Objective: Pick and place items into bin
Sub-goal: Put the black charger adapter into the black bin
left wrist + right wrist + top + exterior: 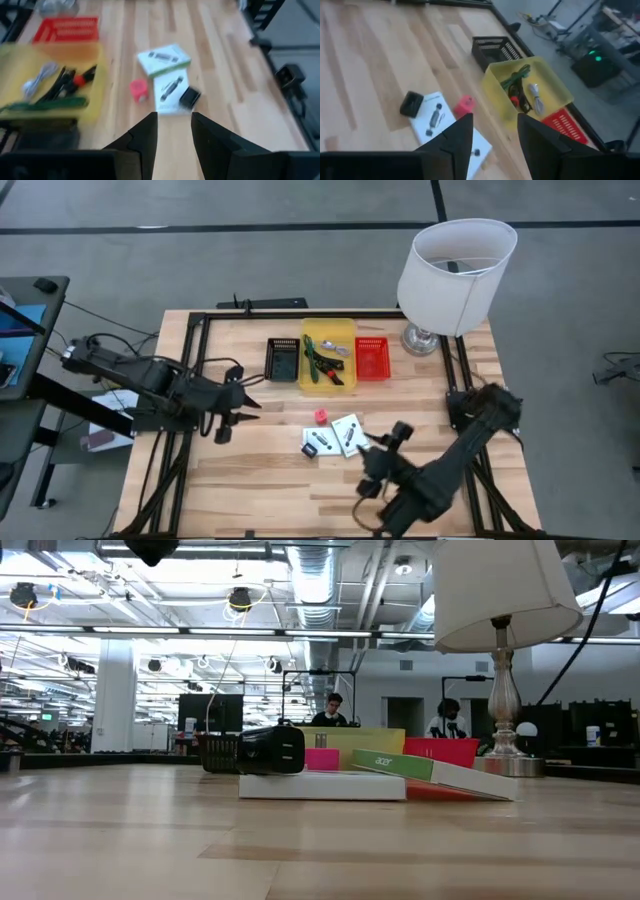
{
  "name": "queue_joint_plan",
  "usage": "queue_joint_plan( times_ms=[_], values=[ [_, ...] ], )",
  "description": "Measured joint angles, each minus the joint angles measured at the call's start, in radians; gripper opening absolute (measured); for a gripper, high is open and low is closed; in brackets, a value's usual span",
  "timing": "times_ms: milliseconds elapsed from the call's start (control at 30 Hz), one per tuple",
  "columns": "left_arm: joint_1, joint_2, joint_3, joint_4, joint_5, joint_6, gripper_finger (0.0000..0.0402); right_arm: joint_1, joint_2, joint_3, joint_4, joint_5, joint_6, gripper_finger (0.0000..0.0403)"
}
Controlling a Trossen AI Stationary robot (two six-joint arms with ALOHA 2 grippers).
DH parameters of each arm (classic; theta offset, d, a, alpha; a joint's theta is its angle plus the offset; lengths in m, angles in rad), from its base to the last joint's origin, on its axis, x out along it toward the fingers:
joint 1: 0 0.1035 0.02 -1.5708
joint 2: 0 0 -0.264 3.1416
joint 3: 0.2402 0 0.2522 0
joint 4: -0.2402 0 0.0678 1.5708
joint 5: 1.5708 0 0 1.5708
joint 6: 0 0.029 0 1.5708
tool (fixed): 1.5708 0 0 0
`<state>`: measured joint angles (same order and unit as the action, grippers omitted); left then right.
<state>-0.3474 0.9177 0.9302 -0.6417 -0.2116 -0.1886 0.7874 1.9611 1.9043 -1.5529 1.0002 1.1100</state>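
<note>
Two white boxes with black marks [349,434] [320,442] lie on the table in front of the bins, one tilted with an edge resting on the other, a small black block [189,97] at the edge of one. The tiny pink-red cube [320,416] sits just beyond them. The yellow bin [306,355] holds the green-handled tool [45,104], the red-and-black tool [75,80] and the silver cable [37,82]. My left gripper [252,393] hangs open left of the cube. My right gripper [375,442] is open just right of the boxes, near the table's near edge.
A black bin [283,360] and a red bin [372,358] flank the yellow one. A white lamp [455,265] stands at the table's far right corner. Bare wood lies left of the boxes and along the near edge. People sit in the room behind.
</note>
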Motion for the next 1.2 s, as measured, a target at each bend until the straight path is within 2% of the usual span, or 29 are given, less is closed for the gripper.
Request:
queue_joint_plan(
  times_ms=[233,333,400,567,633,700,767,900,1033,1200],
  values=[
    [-0.068,0.001,-0.163,0.308,-0.04,0.0,0.0112,0.012,-0.34,-0.312,0.027,0.022,-0.037,0.0152],
    [-0.086,0.001,-0.244,0.441,-0.055,-0.001,0.0112,0.021,-0.512,-0.494,0.11,0.017,-0.05,0.015],
    [-0.092,0.008,-0.292,0.525,-0.07,-0.002,0.0112,0.026,-0.633,-0.62,0.232,0.006,-0.108,0.0148],
    [-0.092,0.077,-0.33,0.592,-0.083,-0.004,0.0112,0.01,-0.923,-0.913,0.619,-0.125,-0.368,0.015],
    [-0.092,0.124,-0.318,0.576,-0.052,0.005,0.0112,-0.014,-1.012,-0.998,0.735,-0.197,-0.461,0.0151],
    [-0.092,0.183,-0.294,0.567,0.005,0.026,0.0112,-0.043,-1.084,-1.064,0.78,-0.276,-0.513,0.0152],
    [-0.092,0.237,-0.268,0.537,0.035,0.068,0.0112,-0.071,-1.143,-1.107,0.791,-0.314,-0.532,0.0153],
    [-0.091,0.341,-0.225,0.494,0.04,0.161,0.0112,-0.11,-1.213,-1.16,0.776,-0.325,-0.535,0.0151],
    [-0.092,0.415,-0.176,0.495,0.043,0.286,0.0112,-0.122,-1.229,-1.164,0.765,-0.345,-0.545,0.0149],
    [-0.092,0.487,-0.095,0.476,0.05,0.305,0.0112,-0.12,-1.23,-1.164,0.758,-0.373,-0.561,0.015]
  ],
)
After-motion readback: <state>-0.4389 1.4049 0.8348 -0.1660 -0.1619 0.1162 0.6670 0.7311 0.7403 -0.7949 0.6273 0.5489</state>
